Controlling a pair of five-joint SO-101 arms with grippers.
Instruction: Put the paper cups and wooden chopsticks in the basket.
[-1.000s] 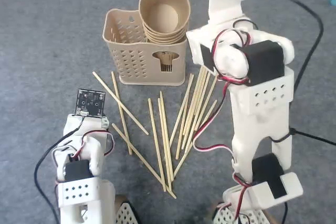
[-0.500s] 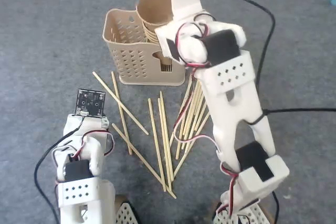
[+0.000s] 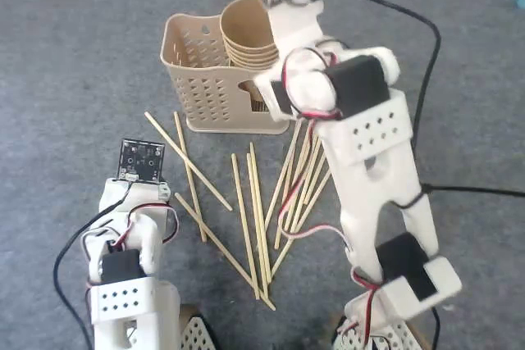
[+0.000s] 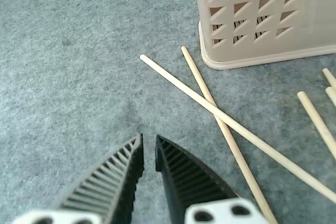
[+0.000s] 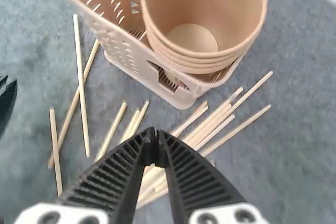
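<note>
The cups (image 3: 250,34) sit stacked in one end of the basket (image 3: 197,79), which stands on grey carpet (image 3: 74,63). Chopsticks (image 4: 215,110) lie scattered on the carpet in front of the basket. The right arm stands over one bunch, hiding part of it and a basket corner. The right gripper (image 5: 154,135) hangs above them, clenched and empty; the left gripper (image 4: 148,145), pinched to a slit, holds nothing, near two crossed sticks
</note>
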